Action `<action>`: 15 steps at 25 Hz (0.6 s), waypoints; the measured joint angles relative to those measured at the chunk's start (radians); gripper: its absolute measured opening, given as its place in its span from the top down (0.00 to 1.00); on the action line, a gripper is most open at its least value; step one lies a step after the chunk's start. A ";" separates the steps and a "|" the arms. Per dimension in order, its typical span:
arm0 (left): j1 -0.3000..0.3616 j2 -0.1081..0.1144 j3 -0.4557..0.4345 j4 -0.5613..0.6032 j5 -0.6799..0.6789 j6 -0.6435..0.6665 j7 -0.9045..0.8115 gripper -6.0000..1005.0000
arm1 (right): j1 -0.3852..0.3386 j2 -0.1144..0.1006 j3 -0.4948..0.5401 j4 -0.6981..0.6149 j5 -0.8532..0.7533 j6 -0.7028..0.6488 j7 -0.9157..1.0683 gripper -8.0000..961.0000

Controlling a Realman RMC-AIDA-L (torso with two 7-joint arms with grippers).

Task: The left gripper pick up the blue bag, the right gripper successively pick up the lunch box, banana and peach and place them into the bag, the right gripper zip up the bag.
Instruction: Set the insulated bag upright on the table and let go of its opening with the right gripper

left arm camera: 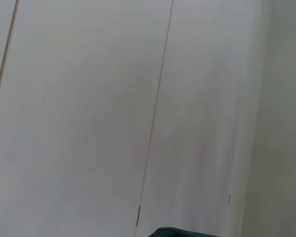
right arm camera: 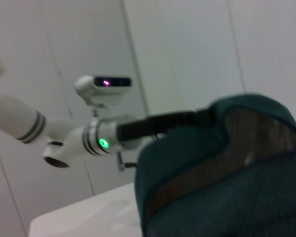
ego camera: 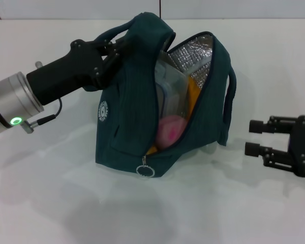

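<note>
Bag: the blue bag stands on the white worktop in the middle of the head frame, its mouth gaping toward the right and showing a silver lining.
Left hand: the left hand comes in from the left edge of the head frame and is clamped on the bag's fabric at the top left of the bag, holding that side up.
Lunch box: a clear lunch box sits inside the bag, in the upper part of the opening.
Peach: a pink peach lies inside, below the lunch box, near the lower end of the opening.
Banana: a yellow banana shows inside along the right edge of the opening, beside the lunch box.
Zip: the zip is undone; its ring pull hangs at the lower front of the bag, just above the worktop.
Right hand: the right hand hovers at the lower right of the head frame, well apart from the bag, fingers partly open and holding nothing, pointing toward the bag.
Right wrist view: the bag fills the lower right, with the left arm reaching to it from the left.
Left wrist view: only a sliver of the bag shows at the bottom edge.
</note>
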 joint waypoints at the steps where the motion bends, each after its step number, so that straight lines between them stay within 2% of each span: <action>1: 0.000 -0.001 0.000 0.002 0.000 -0.001 0.005 0.96 | 0.008 0.001 -0.002 0.034 0.000 0.013 -0.018 0.49; 6: -0.004 -0.003 0.000 0.006 -0.002 -0.002 0.009 0.96 | 0.071 0.009 -0.016 0.183 0.006 0.092 -0.127 0.49; 15: -0.002 -0.004 0.000 0.007 -0.012 -0.003 0.010 0.96 | 0.144 0.013 -0.117 0.216 0.015 0.172 -0.142 0.63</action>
